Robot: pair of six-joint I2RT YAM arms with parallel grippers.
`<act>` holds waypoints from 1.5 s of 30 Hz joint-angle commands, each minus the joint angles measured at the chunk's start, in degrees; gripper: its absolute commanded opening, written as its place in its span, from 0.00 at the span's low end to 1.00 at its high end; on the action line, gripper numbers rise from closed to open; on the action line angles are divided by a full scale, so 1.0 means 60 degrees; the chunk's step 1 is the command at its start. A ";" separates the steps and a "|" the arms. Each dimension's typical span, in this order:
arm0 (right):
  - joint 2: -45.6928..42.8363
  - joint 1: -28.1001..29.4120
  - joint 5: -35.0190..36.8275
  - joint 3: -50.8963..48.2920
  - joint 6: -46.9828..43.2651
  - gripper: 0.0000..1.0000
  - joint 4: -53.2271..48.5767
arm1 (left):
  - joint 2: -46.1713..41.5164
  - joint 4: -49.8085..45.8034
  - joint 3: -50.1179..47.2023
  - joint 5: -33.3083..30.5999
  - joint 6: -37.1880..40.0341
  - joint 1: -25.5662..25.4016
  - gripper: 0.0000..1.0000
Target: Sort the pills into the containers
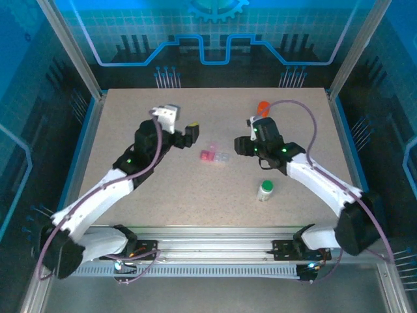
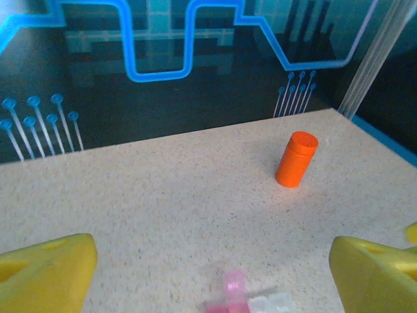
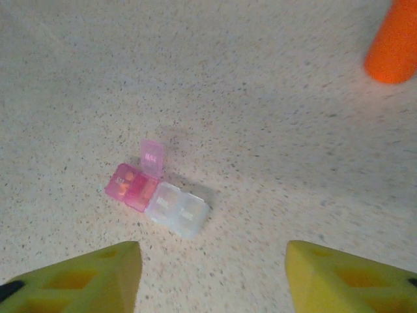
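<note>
One pill box [image 1: 215, 156], one orange bottle [image 2: 296, 160], one green-capped bottle [image 1: 266, 190]. Wide and empty: left gripper [image 2: 212, 261], right gripper [image 3: 212, 261]. Speckled worktop [image 1: 163, 202], blue walls [image 1: 293, 32].

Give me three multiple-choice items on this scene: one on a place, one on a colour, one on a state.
1. Where on the table does the pill box lie?
A) far left corner
B) about the middle
C) near edge

2. What colour is the cap of the white bottle?
A) green
B) blue
C) black

3. What state is the pill box's pink lid in?
A) shut flat
B) broken off
C) flipped up, open

Key: 1 B, the top view shows the box mid-table. 2 A, the cap shows green from above. 3 C, the right wrist view shows the flap standing up at the edge of the box.
</note>
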 commanded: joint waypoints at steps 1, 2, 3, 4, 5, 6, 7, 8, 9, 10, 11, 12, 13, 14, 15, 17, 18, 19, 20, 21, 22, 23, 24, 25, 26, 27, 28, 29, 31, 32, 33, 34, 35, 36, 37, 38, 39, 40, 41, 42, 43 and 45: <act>-0.1131 0.0093 0.1053 -0.0051 -0.0747 0.67 -0.2423 | -0.1287 -0.0626 -0.1071 -0.0474 -0.1656 -0.0063 0.93; -0.1485 0.0092 0.1197 -0.0085 -0.0760 0.68 -0.2871 | -0.1676 -0.0737 -0.1423 -0.0500 -0.1889 -0.0059 0.94; -0.1843 0.0090 0.1307 -0.0125 -0.0724 0.70 -0.3322 | -0.2011 -0.0890 -0.1712 -0.0551 -0.2109 -0.0052 0.94; -0.2136 0.0061 0.1371 -0.0174 -0.0665 0.72 -0.3691 | -0.2227 -0.0997 -0.1967 -0.0598 -0.2352 -0.0057 0.94; -0.2477 0.0035 0.1428 -0.0270 -0.0591 0.74 -0.4043 | -0.2458 -0.1001 -0.2281 -0.0571 -0.2615 -0.0050 0.94; -0.2786 -0.0005 0.1475 -0.0404 -0.0497 0.76 -0.4355 | -0.2630 -0.0873 -0.2578 -0.0439 -0.2779 -0.0051 0.94; -0.2992 -0.0037 0.1496 -0.0513 -0.0438 0.78 -0.4588 | -0.2711 -0.0756 -0.2781 -0.0295 -0.2878 -0.0049 0.94; -0.3150 -0.0080 0.1457 -0.0619 -0.0323 0.79 -0.4834 | -0.2768 -0.0624 -0.3008 -0.0195 -0.2963 -0.0051 0.94; -0.3223 -0.0133 0.1324 -0.0713 -0.0170 0.80 -0.5046 | -0.2763 -0.0444 -0.3212 -0.0140 -0.3021 -0.0049 0.94; -0.3248 -0.0147 0.1175 -0.0798 -0.0027 0.80 -0.5189 | -0.2750 -0.0268 -0.3364 -0.0097 -0.3054 -0.0049 0.94; -0.3233 -0.0149 0.1006 -0.0916 0.0182 0.80 -0.5313 | -0.2727 -0.0078 -0.3529 -0.0030 -0.3041 -0.0049 0.94; -0.3221 -0.0157 0.0852 -0.1024 0.0453 0.80 -0.5418 | -0.2695 0.0052 -0.3626 0.0048 -0.3031 -0.0049 0.94; -0.3227 -0.0138 0.0804 -0.1150 0.0683 0.80 -0.5468 | -0.2654 0.0092 -0.3680 0.0113 -0.3020 -0.0051 0.94; -0.3270 -0.0146 0.0791 -0.1231 0.0986 0.80 -0.5470 | -0.2634 0.0060 -0.3707 0.0258 -0.2999 -0.0053 0.94; -0.3313 -0.0138 0.0809 -0.1629 0.1246 0.81 -0.5423 | -0.2597 0.0033 -0.3728 0.0411 -0.2983 -0.0049 0.94; -0.3318 -0.0105 0.0885 -0.1968 0.1677 0.81 -0.5227 | -0.2600 -0.0008 -0.3817 0.0668 -0.3002 -0.0049 0.94; -0.3242 -0.0106 0.0905 -0.2102 0.1880 0.81 -0.5099 | -0.2602 0.0039 -0.3918 0.0749 -0.3034 -0.0051 0.94; -0.3155 -0.0079 0.0957 -0.2174 0.2094 0.81 -0.5033 | -0.2606 0.0164 -0.4029 0.0796 -0.3091 -0.0054 0.94; -0.3022 -0.0050 0.1080 -0.2251 0.2382 0.81 -0.4967 | -0.2617 0.0308 -0.4160 0.0800 -0.3145 -0.0053 0.94; -0.2902 0.0003 0.1246 -0.2293 0.2728 0.81 -0.4956 | -0.2632 0.0332 -0.4196 0.0797 -0.3225 -0.0050 0.94; -0.2822 0.0073 0.1400 -0.2312 0.3088 0.81 -0.4984 | -0.2656 0.0232 -0.4143 0.0826 -0.3245 -0.0061 0.94; -0.2750 0.0181 0.1620 -0.2301 0.3589 0.82 -0.5061 | -0.2660 0.0102 -0.4042 0.0895 -0.3210 -0.0060 0.94; -0.2738 0.0310 0.1804 -0.2276 0.3988 0.82 -0.5143 | -0.2661 -0.0049 -0.3960 0.0915 -0.3169 -0.0054 0.94; -0.2749 0.0480 0.1973 -0.2231 0.4405 0.84 -0.5192 | -0.2691 -0.0251 -0.3872 0.0847 -0.3163 -0.0049 0.94; -0.2763 0.0633 0.2062 -0.2159 0.4789 0.87 -0.5245 | -0.2740 -0.0410 -0.3819 0.0734 -0.3183 -0.0050 0.94; -0.2760 0.0787 0.2153 -0.2015 0.5121 1.00 -0.5293 | -0.2796 -0.0466 -0.3838 0.0672 -0.3233 -0.0058 0.94; -0.2746 0.0910 0.2222 -0.1901 0.5409 1.00 -0.5400 | -0.2845 -0.0469 -0.3867 0.0631 -0.3259 -0.0062 0.94; -0.2716 0.1024 0.2259 -0.1729 0.5770 1.00 -0.5514 | -0.2903 -0.0514 -0.3874 0.0603 -0.3300 -0.0051 0.94; -0.2555 0.1233 0.2388 -0.1362 0.6636 1.00 -0.5953 | -0.3035 -0.0547 -0.3890 0.0595 -0.3354 -0.0055 0.94; -0.2422 0.1367 0.2620 -0.0948 0.7355 1.00 -0.6481 | -0.3116 -0.0562 -0.3909 0.0595 -0.3389 -0.0051 0.94; -0.2227 0.1461 0.2762 -0.0663 0.7819 1.00 -0.6909 | -0.3175 -0.0584 -0.3919 0.0583 -0.3413 -0.0058 0.94; -0.2009 0.1636 0.3070 -0.0308 0.8598 1.00 -0.7557 | -0.3227 -0.0586 -0.3926 0.0595 -0.3441 -0.0057 0.94; -0.1720 0.1826 0.3399 0.0044 0.9671 1.00 -0.8356 | -0.3279 -0.0608 -0.3934 0.0609 -0.3474 -0.0050 0.94; -0.1479 0.1952 0.3558 0.0321 1.0465 1.00 -0.8988 | -0.3301 -0.0628 -0.3934 0.0623 -0.3506 -0.0049 0.94; -0.1172 0.2018 0.3530 0.0611 1.1394 1.00 -0.9616 | -0.3305 -0.0617 -0.3934 0.0648 -0.3540 -0.0049 0.94; -0.0870 0.2048 0.3305 0.0897 1.2337 1.00 -1.0158 | -0.3291 -0.0600 -0.3934 0.0668 -0.3551 -0.0060 0.94; -0.0593 0.2049 0.3002 0.1079 1.2976 1.00 -1.0498 | -0.3290 -0.0608 -0.3948 0.0672 -0.3581 -0.0061 0.94; -0.0314 0.2052 0.2633 0.1255 1.3547 1.00 -1.0727 | -0.3289 -0.0594 -0.3961 0.0677 -0.3606 -0.0063 0.94; 0.0016 0.2040 0.2280 0.1427 1.4101 1.00 -1.0825 | -0.3283 -0.0569 -0.3964 0.0691 -0.3625 -0.0065 0.94; 0.0246 0.2044 0.2087 0.1532 1.4362 1.00 -1.0791 | -0.3276 -0.0569 -0.3977 0.0705 -0.3640 -0.0052 0.94; 0.0485 0.2013 0.1974 0.1667 1.4575 1.00 -1.0711 | -0.3283 -0.0557 -0.3978 0.0720 -0.3649 -0.0058 0.94; 0.0967 0.1973 0.1977 0.1948 1.4917 1.00 -1.0640 | -0.3276 -0.0540 -0.3989 0.0728 -0.3663 -0.0070 0.94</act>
